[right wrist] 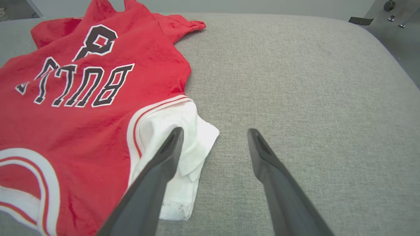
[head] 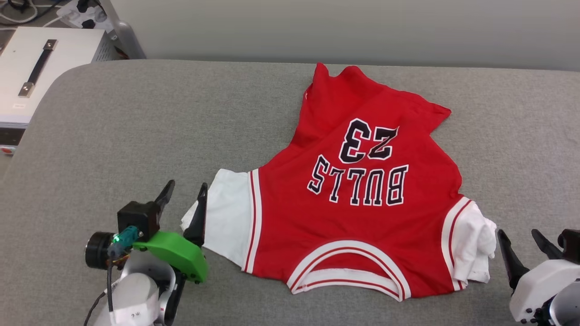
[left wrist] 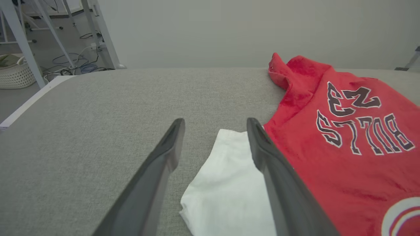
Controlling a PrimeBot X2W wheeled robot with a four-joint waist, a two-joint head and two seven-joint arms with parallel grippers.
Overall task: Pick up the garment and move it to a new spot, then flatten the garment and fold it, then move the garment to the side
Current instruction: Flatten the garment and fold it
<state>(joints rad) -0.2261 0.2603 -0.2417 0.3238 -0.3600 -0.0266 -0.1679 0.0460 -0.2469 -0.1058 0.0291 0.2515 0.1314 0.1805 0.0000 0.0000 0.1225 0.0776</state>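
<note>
Garment point(head: 358, 226) spread print-up over the centre and right of the head frame on the grey padded counter point(head: 136, 127), collar point(head: 349, 274) toward the bottom edge. Left sleeve point(head: 226, 213) lies flat at centre-left. The right sleeve point(head: 476, 244) is bunched at lower right.

Handling, my estimate: light, limp knit, no stiffness, nothing fragile. It will drape and drag from whatever point I pinch. The textured cover should hold it back a little. Best holds look like the sleeve ends or the shoulders by the striped trim point(head: 253, 217), one per hand, so the body hangs evenly.

Left hand point(head: 186, 185), lower left: jaws spread wide, gripping nothing. In its wrist view the white sleeve lies between the fingers point(left wrist: 272, 170) and runs under the one nearer the shirt. I cannot confirm contact.

Right hand point(head: 517, 233), lower right: also wide open and empty. One finger is just beside the bunched sleeve, the other over bare counter.
</note>
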